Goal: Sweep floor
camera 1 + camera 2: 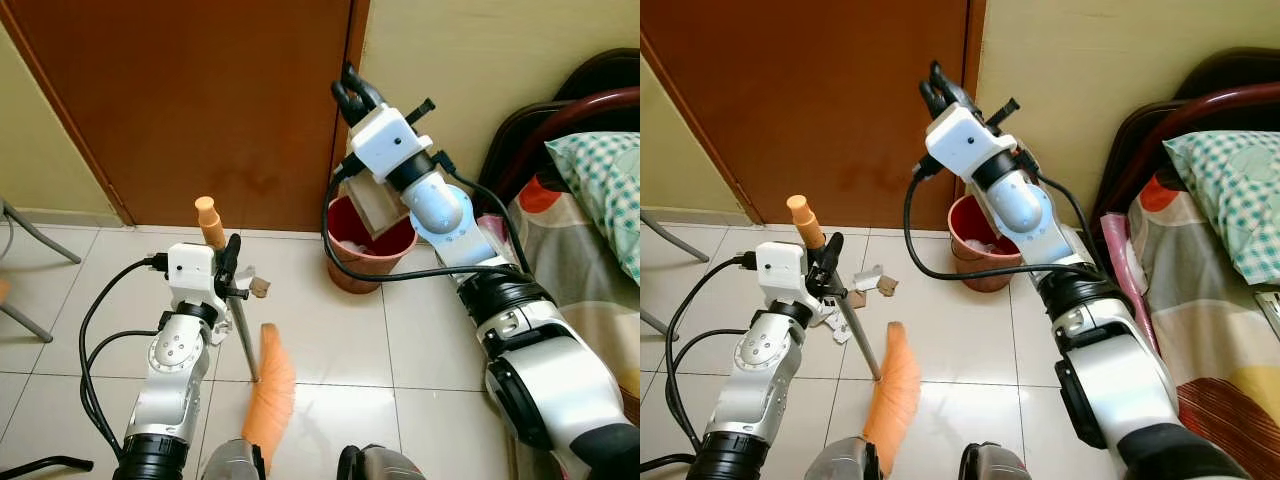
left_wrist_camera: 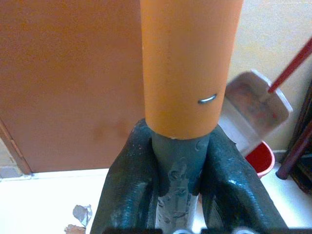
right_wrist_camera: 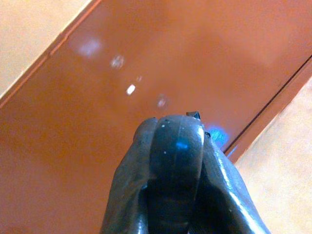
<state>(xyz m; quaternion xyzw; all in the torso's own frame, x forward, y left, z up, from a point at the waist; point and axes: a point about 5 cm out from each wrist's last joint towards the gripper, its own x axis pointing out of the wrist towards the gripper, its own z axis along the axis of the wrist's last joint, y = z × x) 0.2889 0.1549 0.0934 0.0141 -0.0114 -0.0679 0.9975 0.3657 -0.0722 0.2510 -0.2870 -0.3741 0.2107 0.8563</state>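
Note:
My left gripper [image 1: 231,264] is shut on the broom's grey shaft [image 2: 178,170], just below its orange grip [image 1: 209,221]. The shaft slants down to the orange bristle head [image 1: 270,392], which rests on the white tiles by my feet. Scraps of paper and card [image 1: 868,281] lie on the floor beside that gripper. My right gripper [image 1: 352,96] is raised high in front of the door frame, shut on the top of a dustpan's handle. The pale dustpan [image 2: 257,97] hangs tilted over a red bin [image 1: 365,266] by the wall.
A brown door [image 1: 220,100] closes the space ahead. On the right stands a bed [image 1: 585,240] with a dark headboard [image 1: 520,135] and a checked pillow [image 1: 605,170]. A metal chair leg [image 1: 35,238] shows at the far left.

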